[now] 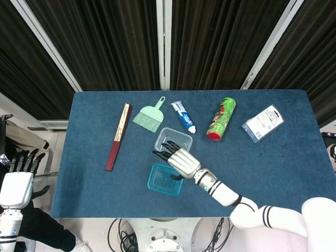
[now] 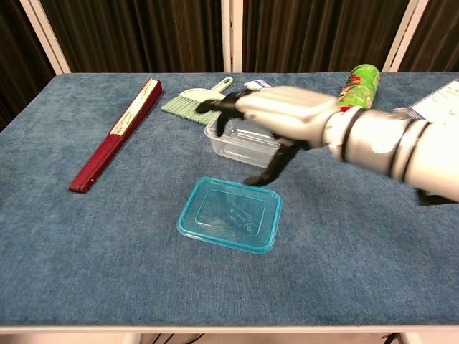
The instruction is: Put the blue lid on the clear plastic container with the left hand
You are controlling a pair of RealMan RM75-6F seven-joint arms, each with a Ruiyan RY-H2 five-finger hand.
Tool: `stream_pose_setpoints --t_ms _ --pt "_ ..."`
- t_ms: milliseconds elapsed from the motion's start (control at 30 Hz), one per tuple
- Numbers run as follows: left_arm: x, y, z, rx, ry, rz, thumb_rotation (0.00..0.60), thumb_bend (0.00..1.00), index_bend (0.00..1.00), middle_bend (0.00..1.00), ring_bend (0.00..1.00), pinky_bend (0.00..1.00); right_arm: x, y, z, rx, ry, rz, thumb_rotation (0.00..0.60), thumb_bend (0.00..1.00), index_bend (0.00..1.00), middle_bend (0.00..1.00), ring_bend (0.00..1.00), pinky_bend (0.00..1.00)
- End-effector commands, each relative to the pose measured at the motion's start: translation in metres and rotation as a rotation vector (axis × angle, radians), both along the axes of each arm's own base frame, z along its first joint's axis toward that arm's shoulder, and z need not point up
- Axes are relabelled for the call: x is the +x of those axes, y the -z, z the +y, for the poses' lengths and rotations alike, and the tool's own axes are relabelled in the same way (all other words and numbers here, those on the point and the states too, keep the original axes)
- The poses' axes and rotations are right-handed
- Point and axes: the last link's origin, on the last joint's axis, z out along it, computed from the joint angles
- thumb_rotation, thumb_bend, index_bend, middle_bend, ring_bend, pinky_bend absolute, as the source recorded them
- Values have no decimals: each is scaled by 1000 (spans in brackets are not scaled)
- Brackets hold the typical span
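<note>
Your right hand [image 2: 287,118] hangs over the clear plastic container [image 2: 240,143], palm down. Its dark fingers [image 2: 222,107] are fanned apart past the container's far left corner, and the thumb reaches down beside the near wall. From the chest view you cannot tell whether any fingertip touches the plastic, and nothing sits in the grasp. In the head view the same hand [image 1: 178,159] covers the container's [image 1: 176,137] near half, its fingers [image 1: 164,152] splayed toward the left.

The blue lid [image 2: 230,214] lies flat on the blue tablecloth [image 2: 86,244], just in front of the container and apart from it; the thumb tip hovers near the lid's far edge. From above, the lid [image 1: 164,179] sits just below the hand.

Your left hand [image 1: 16,184] is off the table at the lower left of the head view, fingers [image 1: 23,158] upright and slightly apart, holding nothing.

Along the back of the table you have a closed red folding fan [image 2: 115,135], a green hand brush [image 2: 197,102], a toothpaste tube [image 1: 184,116], a green and red snack can [image 2: 355,89] on its side, and a clear plastic packet [image 1: 263,123] with a white label at the far right.
</note>
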Motion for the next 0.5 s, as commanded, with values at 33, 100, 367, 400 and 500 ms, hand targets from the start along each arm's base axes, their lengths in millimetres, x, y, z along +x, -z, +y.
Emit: stream_pose_setpoints --t_ms 33,100,367,400,500 --pt "31 12 18 -100 100 14 600 0 153 41 0 43 -48 -63 22 -143 38 -66 600 124 0 209 0 0" --pt "57 24 30 -180 181 34 600 0 164 45 0 49 -73 -94 28 -236 93 -89 600 124 0 205 0 0" --pt "152 93 71 -444 401 74 600 0 170 67 0 56 -145 -181 64 -492 275 -94 600 124 0 191 0 0" --pt "157 101 75 -473 396 85 600 0 171 67 0 55 -150 -186 68 -509 286 -99 600 124 0 190 0 0" --pt "175 124 81 -550 383 96 600 0 169 69 0 51 -165 -197 80 -559 314 -121 600 124 0 186 0 0"
